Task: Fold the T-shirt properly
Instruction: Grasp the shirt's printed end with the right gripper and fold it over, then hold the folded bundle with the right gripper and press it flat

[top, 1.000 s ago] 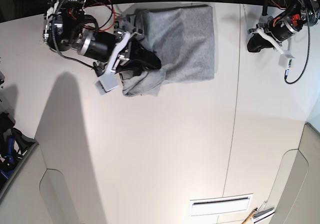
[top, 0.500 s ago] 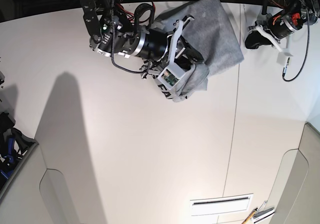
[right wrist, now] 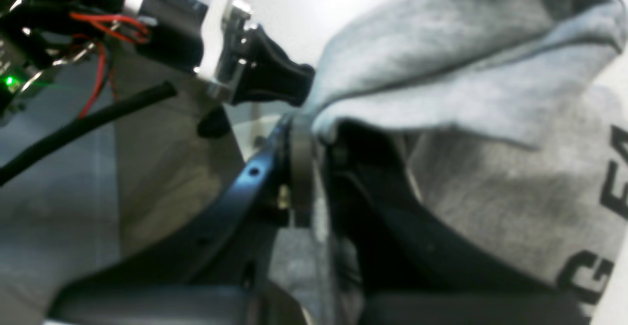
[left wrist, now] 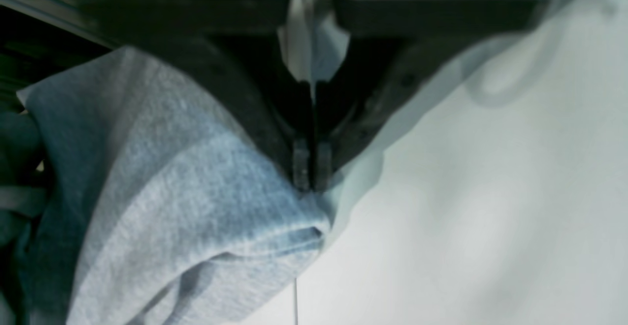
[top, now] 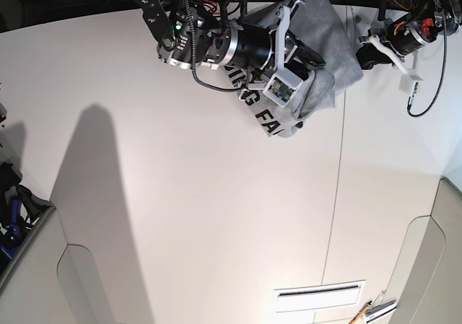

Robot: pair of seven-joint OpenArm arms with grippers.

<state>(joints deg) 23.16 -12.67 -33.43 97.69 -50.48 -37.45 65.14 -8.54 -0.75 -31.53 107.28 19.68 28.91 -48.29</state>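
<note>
A broad white surface (top: 216, 216) fills most of the base view, crossed by a thin seam (top: 337, 187) running from far edge to near edge right of centre. Near the bottom edge sits a white slotted vent plate (top: 319, 295), with a pencil-like wooden stick (top: 360, 313) just beside it. At the left edge, dark and blue objects (top: 13, 212) lie in a bin.

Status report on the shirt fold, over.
Both grippers shut: left gripper empty, right gripper pinching T-shirt. Shirt lifted, bunched, lettering showing. Nothing obstructing.

print | T-shirt (top: 268, 116) | black block capitals, partly hidden | legible: "FA" base view; "EA", "G" right wrist
</note>
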